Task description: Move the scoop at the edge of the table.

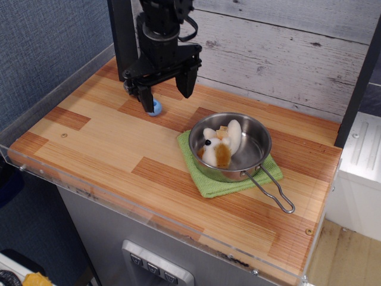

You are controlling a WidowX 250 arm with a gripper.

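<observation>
The scoop (156, 108) lies near the table's (101, 143) back left corner. Only the tip of its light-blue handle shows, beside the finger on the left in the picture; the grey bowl is mostly hidden behind the gripper. My gripper (166, 101) is open and low over the scoop. That finger (146, 100) is in front of the handle and the other finger (185, 83) stands to the right of it. I cannot tell whether a finger touches the scoop.
A steel pan (253, 152) with a wire handle (277, 193) sits on a green cloth (209, 186) right of centre, holding a white and brown toy (219, 143). A clear acrylic rim (53, 89) borders the table. A plank wall stands behind.
</observation>
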